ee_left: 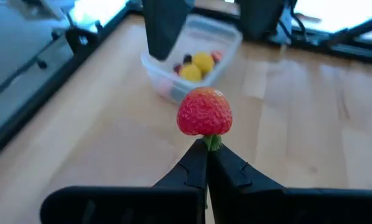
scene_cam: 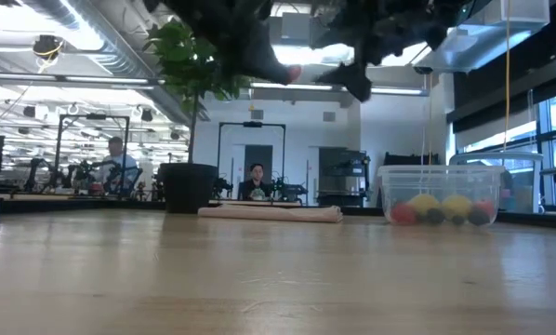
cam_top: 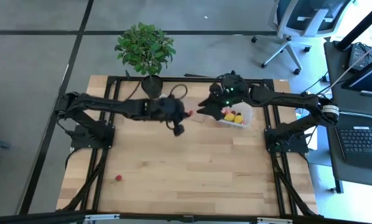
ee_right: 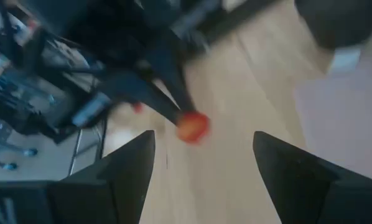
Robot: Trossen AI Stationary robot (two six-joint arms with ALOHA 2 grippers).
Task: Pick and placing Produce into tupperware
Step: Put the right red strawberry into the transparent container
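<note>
- left gripper (ee_left: 207, 149) pinched tight on the strawberry (ee_left: 204, 112), holding it only by the green stem end, lifted well above the table (cam_top: 192, 168), just short of the tupperware (cam_top: 237, 117)
- right gripper (ee_right: 201, 155) spread wide with nothing between its fingers, hanging over the table just left of the tupperware, facing the berry
- risk: the grip is only on the stem, so the berry could swing, tear loose or drop before it reaches the tub
- risk: the two grippers are close together in the air; if the left one goes on toward the tub, the fingers or wrists could clash, since the right one sits in the way
- risk: a release from this height could bounce the berry off the rim or off the fruit inside and out onto the wood
- risk: the light tub could slide if either arm bumps it
- tupperware stands at the far right part of the table, beside the right arm's base frame
- counts: 1 tupperware; 1 strawberry in the air; 2 yellow lemons (scene_cam: 442, 206) in the tub
- at least 1 red piece (scene_cam: 403, 213) and about 2 dark ones in the tub; exact count unclear
- 1 small red piece (cam_top: 118, 178) lying alone near the table's front left, well apart from everything
- 1 potted plant (cam_top: 145, 50) at the far edge, 1 brown sheet (scene_cam: 270, 213) lying flat nearby
</note>
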